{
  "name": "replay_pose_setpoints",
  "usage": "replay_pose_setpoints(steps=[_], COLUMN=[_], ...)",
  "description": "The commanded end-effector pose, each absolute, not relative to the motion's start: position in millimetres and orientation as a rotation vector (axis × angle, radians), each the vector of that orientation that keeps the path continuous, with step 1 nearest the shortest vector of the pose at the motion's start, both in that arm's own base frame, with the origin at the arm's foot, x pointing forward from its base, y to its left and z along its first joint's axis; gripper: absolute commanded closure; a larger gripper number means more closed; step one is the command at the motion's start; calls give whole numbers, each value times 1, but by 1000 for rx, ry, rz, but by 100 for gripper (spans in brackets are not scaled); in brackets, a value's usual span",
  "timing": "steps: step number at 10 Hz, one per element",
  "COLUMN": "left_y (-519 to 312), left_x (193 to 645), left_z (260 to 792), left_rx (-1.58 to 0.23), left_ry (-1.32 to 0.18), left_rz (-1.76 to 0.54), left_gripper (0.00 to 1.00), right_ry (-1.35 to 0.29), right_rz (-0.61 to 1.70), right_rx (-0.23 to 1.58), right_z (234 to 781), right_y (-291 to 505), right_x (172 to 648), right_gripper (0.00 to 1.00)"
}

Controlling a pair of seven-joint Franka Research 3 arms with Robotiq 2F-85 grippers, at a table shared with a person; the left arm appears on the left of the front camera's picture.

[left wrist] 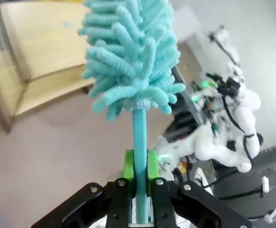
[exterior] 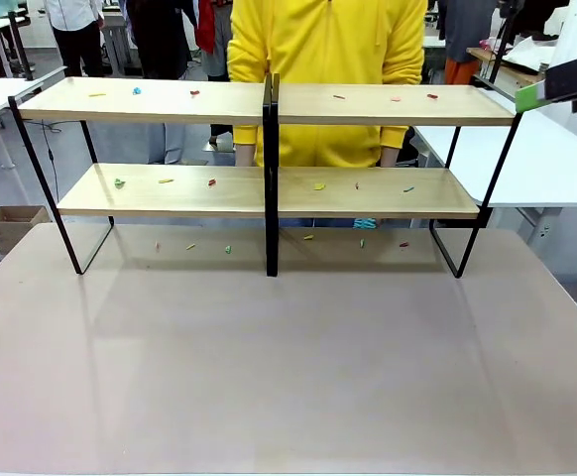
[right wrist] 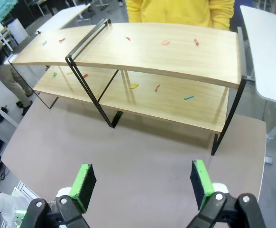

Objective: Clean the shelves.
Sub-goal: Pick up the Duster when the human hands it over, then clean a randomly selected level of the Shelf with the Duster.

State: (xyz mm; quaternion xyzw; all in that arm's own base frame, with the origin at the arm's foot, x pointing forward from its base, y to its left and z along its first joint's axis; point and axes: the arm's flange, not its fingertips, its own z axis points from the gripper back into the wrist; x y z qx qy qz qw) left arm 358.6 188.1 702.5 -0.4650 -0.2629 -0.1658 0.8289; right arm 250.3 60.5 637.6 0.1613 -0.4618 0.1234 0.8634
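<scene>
The shelves [exterior: 269, 104] stand across the far half of the table, with light-wood boards in a black frame. Small coloured scraps [exterior: 212, 182] lie scattered on both tiers and on the table beneath. My left gripper [left wrist: 139, 164] is shut on the handle of a teal fluffy duster [left wrist: 128, 52], whose head points up, off the left end of the shelves [left wrist: 38, 52]. My right gripper [right wrist: 142, 183] is open and empty, high above the table in front of the shelves [right wrist: 161, 52]. One of its green-padded fingers [exterior: 531, 95] shows by the right end of the top board.
A person in a yellow top [exterior: 328, 50] stands right behind the shelves. The beige table [exterior: 288, 367] is bare in front of them. White tables [exterior: 556, 159] flank the right and left, and a cardboard box [exterior: 11, 223] sits on the floor at the left.
</scene>
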Motion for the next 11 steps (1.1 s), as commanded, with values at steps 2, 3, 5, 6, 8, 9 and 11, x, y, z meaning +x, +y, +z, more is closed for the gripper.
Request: replay_pose_setpoints(steps=[2,3,5,6,8,9,11], left_y=[255,239,239,239,239,239,239], left_x=[320,327,327,327,327,327,327], left_z=[668,694,694,694,694,694,694], left_rx=[-918,-939,-939,-939,-939,-939,-939], left_ry=[-688,-630,-630,-630,-630,-630,-630], left_rz=[-230,-291,-291,-291,-291,-291,-291], left_gripper=[100,100,100,100,100,100,100], right_ry=[-971,-971,-971,-971,-971,-971,-971], right_rz=[257,257,257,257,257,257,257], right_rx=[340,340,340,340,340,340,340], right_z=[639,639,639,639,639,639,639], right_y=[60,60,60,60,60,60,60], right_x=[250,250,250,250,250,250,250], right_gripper=[0,0,0,0,0,0,0])
